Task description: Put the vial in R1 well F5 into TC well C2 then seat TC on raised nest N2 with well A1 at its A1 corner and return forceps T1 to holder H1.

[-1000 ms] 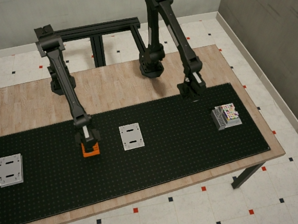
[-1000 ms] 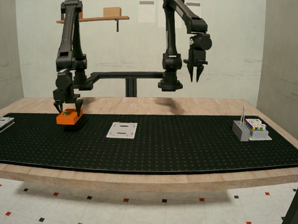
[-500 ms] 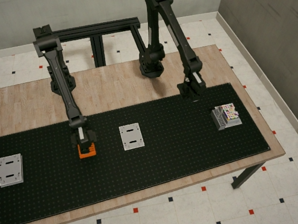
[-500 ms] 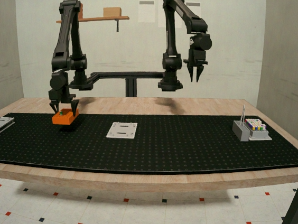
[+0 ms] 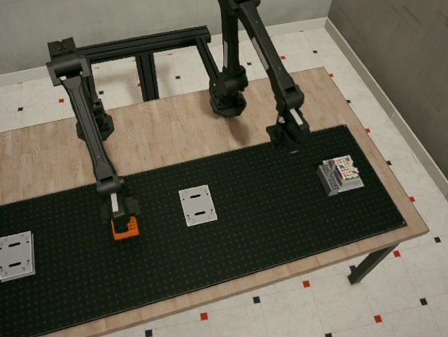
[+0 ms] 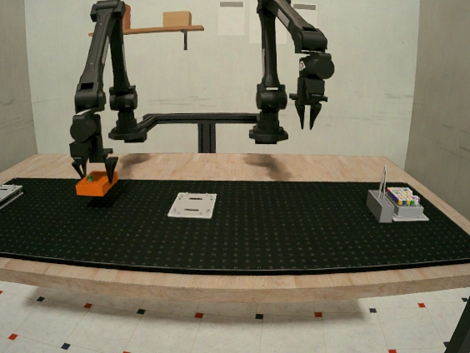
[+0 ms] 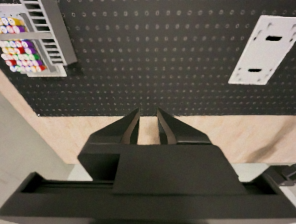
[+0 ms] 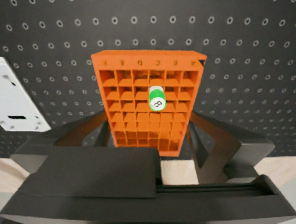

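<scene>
Clamped in the right gripper [image 5: 120, 218] [image 6: 97, 180] [image 8: 148, 120]: the orange, rectangular, gridded plastic tube carrier [image 5: 126, 236] [image 6: 92, 190] [image 8: 148, 61]. Held above the black perforated mat [image 5: 238, 254] [image 6: 250, 241] [image 7: 150, 65] [image 8: 240, 30], towards the right end of the pale wooden desk [image 5: 179, 115] [image 6: 208, 166] [image 7: 65, 135] [image 8: 180, 172]. Standing in its column C, a green-and-white-capped vial [image 6: 90, 178] [image 8: 157, 101]; row too unclear to tell.

Beyond, nearest the desk's right edge, the raised light-grey slotted nest plate [image 5: 16, 254] [image 6: 9, 192], bare on top. Between the arms, also bare, a flat light-grey slotted plate [image 5: 198, 204] [image 6: 192, 205] [image 7: 265, 50] [image 8: 15, 95].

Close to the desk's left edge, the grey block rack [image 5: 349, 183] [image 6: 408, 210], crowded with multicoloured caps. Just beside it, on the side facing the middle, a grey slotted block holder [image 5: 330, 184] [image 6: 379, 206] [image 7: 59, 35] with slim metallic forceps [image 6: 383, 181] [image 7: 25, 36] upright in it, tall enough to obstruct.

High near the arm-side edge, left gripper [image 5: 294, 150] [image 6: 306, 126] [image 7: 148, 111] fingers slightly apart, with nothing between.

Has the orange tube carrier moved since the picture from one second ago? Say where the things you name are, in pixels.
Yes. In the top view, the orange tube carrier [image 5: 119, 236] [image 6: 91, 190] [image 8: 147, 61] is now farther from the middle white plate [image 5: 198, 206] [image 6: 192, 206], toward the left plate [image 5: 16, 254] [image 6: 8, 193].
</scene>
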